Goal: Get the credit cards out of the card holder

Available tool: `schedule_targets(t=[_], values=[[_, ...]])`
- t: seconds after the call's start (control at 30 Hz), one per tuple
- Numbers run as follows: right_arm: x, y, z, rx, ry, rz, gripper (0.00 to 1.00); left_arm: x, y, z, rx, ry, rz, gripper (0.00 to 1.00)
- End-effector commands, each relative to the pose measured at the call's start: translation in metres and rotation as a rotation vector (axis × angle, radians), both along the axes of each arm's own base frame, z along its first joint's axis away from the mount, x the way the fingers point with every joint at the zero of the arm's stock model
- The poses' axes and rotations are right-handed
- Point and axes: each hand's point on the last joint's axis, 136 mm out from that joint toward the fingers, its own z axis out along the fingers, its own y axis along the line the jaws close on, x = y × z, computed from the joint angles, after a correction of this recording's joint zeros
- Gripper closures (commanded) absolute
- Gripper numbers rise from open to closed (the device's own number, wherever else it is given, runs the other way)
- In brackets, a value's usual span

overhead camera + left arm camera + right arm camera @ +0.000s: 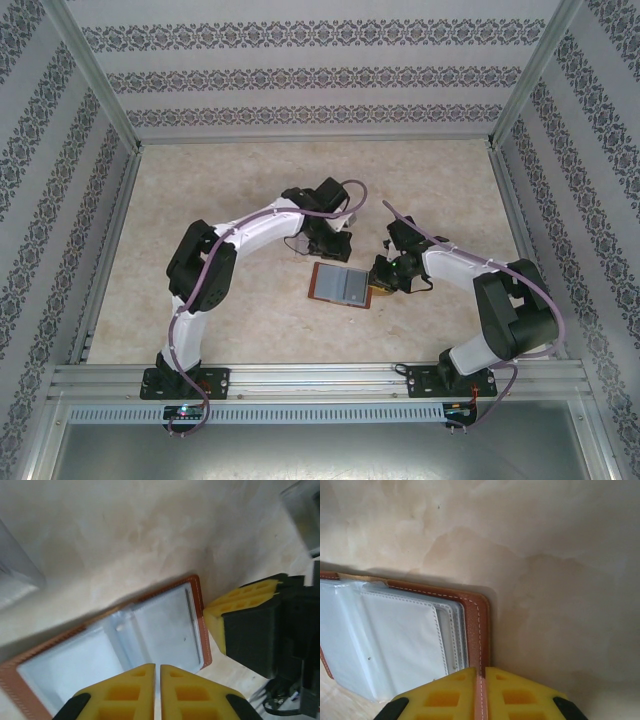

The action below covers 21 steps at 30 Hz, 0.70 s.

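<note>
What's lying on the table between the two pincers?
The open card holder, lying flat; the top view shows it, with the right pincer clamped on its edge.

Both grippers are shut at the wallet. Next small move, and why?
Probably ease the left gripper up a little: it is shut at the card holder's pale pockets, and it holds nothing. The right gripper pinches the leather edge, so the holder should stay down.

Open card holder [340, 284] on beige table [230, 200]
</note>
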Motion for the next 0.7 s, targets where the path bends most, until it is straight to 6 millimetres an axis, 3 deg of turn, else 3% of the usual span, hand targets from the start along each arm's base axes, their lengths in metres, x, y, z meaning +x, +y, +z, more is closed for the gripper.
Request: schedule_targets(t=[0.0, 0.37, 0.67], values=[[0.003, 0.005, 0.013, 0.012, -0.036, 0.014, 0.85, -0.002, -0.010, 0.004, -0.073, 0.023, 0.049, 0.94], [0.004, 0.008, 0.020, 0.037, -0.050, 0.000, 0.85, -0.025, -0.029, -0.015, -0.141, 0.124, 0.021, 0.95], [0.007, 0.017, 0.027, 0.092, -0.062, -0.003, 0.78, -0.036, 0.004, -0.052, 0.056, 0.143, 0.007, 0.96]])
